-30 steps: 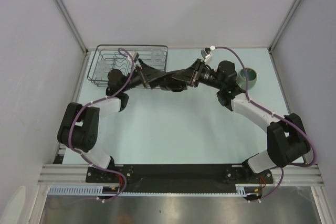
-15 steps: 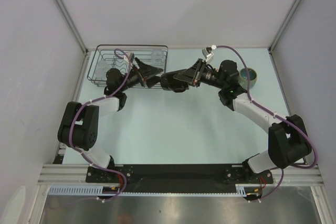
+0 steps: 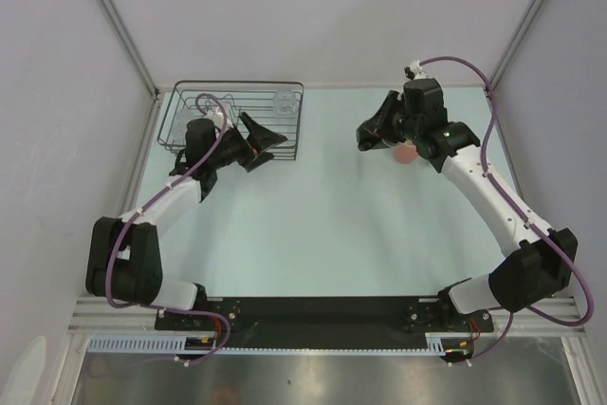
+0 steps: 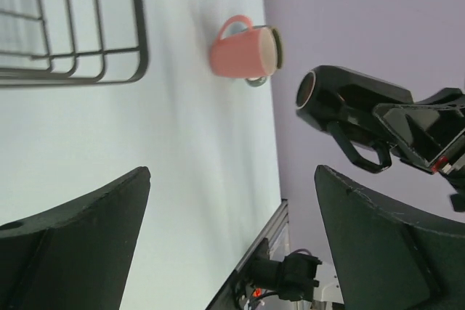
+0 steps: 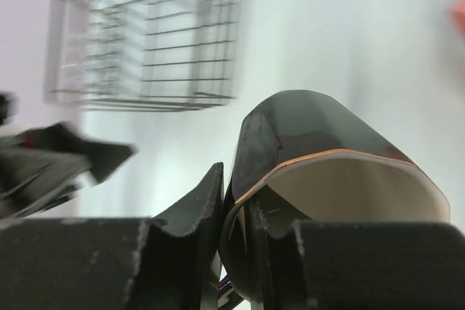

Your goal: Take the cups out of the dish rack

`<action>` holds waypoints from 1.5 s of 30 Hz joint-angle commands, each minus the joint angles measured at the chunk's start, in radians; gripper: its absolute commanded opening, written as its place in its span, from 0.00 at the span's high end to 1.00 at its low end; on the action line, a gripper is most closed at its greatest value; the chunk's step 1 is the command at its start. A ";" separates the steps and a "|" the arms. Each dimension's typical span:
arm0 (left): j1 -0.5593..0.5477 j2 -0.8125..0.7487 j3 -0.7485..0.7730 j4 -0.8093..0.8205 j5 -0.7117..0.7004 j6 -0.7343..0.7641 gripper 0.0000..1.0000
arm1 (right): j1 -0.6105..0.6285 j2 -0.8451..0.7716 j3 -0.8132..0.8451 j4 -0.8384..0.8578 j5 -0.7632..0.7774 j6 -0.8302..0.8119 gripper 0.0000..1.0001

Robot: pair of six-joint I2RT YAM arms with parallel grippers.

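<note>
The black wire dish rack stands at the back left, with the clear glass tumbler in its right end. My right gripper is shut on the wall of the small black mug and holds it in the air right of the table's middle; the mug also shows in the left wrist view. The pink cup sits on the table just under my right arm. The pale green-teal cup peeks out behind it. My left gripper is open and empty by the rack's front right corner.
The rack's corner wires are close to my left fingers. The rack also shows blurred in the right wrist view. Grey walls close in the left, back and right. The aluminium rail runs along the near edge.
My right gripper has pulled away from the rack, moving right and back with the black mug. My left gripper has drawn back left and stands open. The pink cup has come into view.
</note>
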 commanded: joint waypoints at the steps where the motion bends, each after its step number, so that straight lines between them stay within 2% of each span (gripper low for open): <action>1: 0.006 -0.047 -0.006 -0.171 -0.072 0.092 0.00 | -0.028 0.042 0.087 -0.253 0.311 -0.095 1.00; 9: 0.007 -0.101 -0.012 -0.286 -0.112 0.141 0.00 | -0.076 0.058 0.005 -0.304 0.410 -0.066 1.00; 15: 0.006 -0.107 -0.026 -0.286 -0.109 0.135 0.00 | -0.127 0.090 -0.057 -0.263 0.427 -0.064 1.00; 25: 0.006 -0.106 -0.044 -0.284 -0.110 0.131 0.00 | -0.171 0.180 -0.123 -0.154 0.368 -0.059 1.00; 45: 0.006 -0.097 -0.038 -0.315 -0.121 0.147 0.00 | -0.171 0.338 -0.023 -0.150 0.367 -0.064 1.00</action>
